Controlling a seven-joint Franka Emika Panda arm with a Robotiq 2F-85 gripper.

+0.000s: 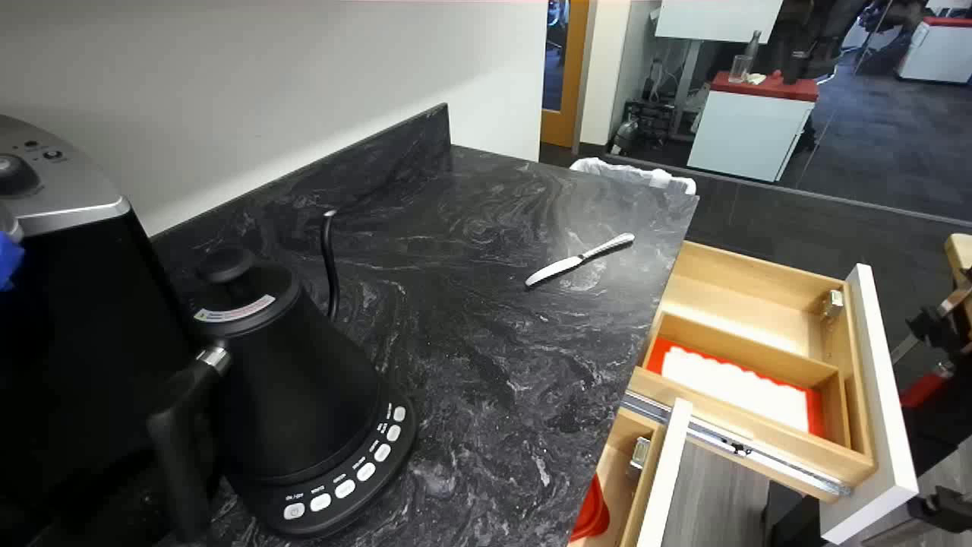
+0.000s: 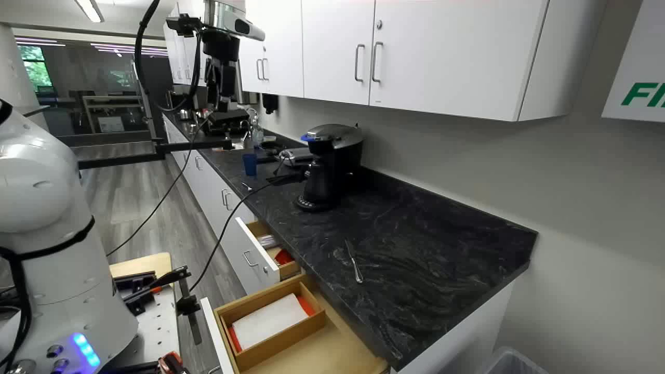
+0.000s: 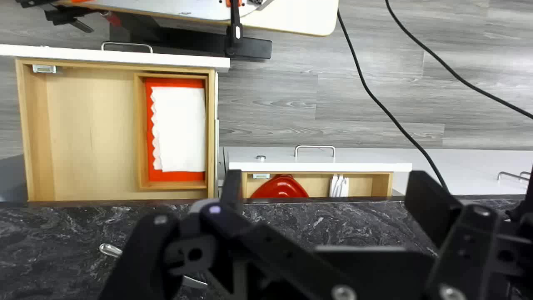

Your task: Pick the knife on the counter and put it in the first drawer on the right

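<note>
The silvery knife (image 1: pixel 581 259) lies flat on the black marbled counter (image 1: pixel 486 342), near the edge beside the drawer; it also shows in an exterior view (image 2: pixel 354 262). In the wrist view my gripper covers part of the knife; its handle (image 3: pixel 110 250) and blade tip show. The wooden drawer (image 3: pixel 89 133) is pulled out, with a divider and an orange-red section holding a white sheet; it shows in both exterior views (image 1: pixel 881 395) (image 2: pixel 332 345). My gripper (image 3: pixel 325 189) is open and empty. In an exterior view it hangs (image 2: pixel 221 96) high, apart from the knife.
A black kettle (image 1: pixel 288 395) and a coffee machine (image 2: pixel 345 150) stand on the counter. Another open drawer (image 3: pixel 320 167) holds a red item and white pieces. White cabinets (image 2: pixel 441 52) hang above the counter. A bin (image 1: pixel 634 173) stands past the counter's end. Black cords (image 3: pixel 374 96) cross the floor area.
</note>
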